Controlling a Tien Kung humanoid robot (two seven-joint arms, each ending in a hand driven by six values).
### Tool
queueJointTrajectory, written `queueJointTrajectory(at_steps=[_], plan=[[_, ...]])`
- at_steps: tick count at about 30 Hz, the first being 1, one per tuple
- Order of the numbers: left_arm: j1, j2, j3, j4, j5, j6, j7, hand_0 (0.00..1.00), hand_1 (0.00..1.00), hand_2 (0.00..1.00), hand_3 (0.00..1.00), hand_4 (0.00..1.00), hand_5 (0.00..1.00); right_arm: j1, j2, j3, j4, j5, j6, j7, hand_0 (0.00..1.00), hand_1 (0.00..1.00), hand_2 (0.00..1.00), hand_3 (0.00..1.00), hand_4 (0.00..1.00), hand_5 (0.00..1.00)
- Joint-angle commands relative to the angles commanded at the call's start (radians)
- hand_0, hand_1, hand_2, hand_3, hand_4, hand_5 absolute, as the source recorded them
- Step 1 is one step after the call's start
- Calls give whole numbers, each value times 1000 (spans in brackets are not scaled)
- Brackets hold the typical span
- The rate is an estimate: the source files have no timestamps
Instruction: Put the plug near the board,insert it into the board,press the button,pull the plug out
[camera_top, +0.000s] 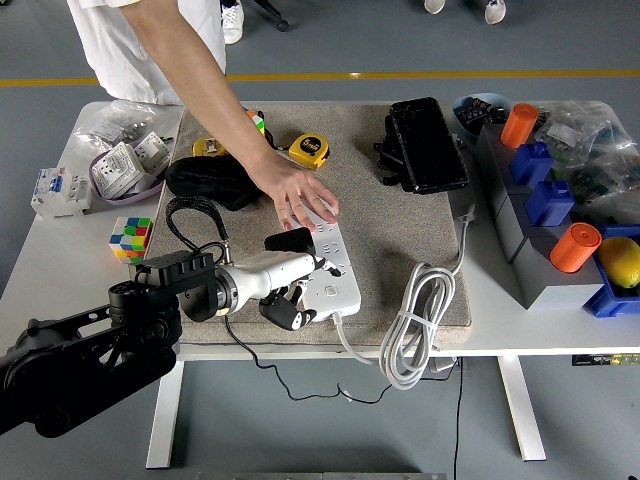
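White power strip (331, 268) lies on a grey mat (400, 225) at the centre of the table (60, 250). A person's hand (300, 195) presses flat on its upper end. The robot's left hand (285, 290), entering from the lower left, has its fingers curled but empty just beside the strip's lower left edge.

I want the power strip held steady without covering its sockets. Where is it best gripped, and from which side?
Grip the power strip across its narrow width at the far end, coming from the table's far side. It is a long flat bar, its cable leaves the near end, and the left hand crowds the near left side. The person's hand already rests on that far end.
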Motion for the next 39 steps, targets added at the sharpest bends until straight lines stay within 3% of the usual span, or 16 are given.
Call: queueJointTrajectory(at_steps=[16, 39], plan=[[-18, -23, 42, 74, 7, 2, -6, 55, 92, 165, 886, 570, 2, 0, 1, 9, 1, -1, 1, 0, 640, 660, 629, 550, 995, 527], [-17, -23, 55, 113, -9, -8, -9, 54, 92, 165, 857, 586, 2, -2, 3, 14, 1, -2, 1, 1, 640, 660, 628, 550, 995, 526]])
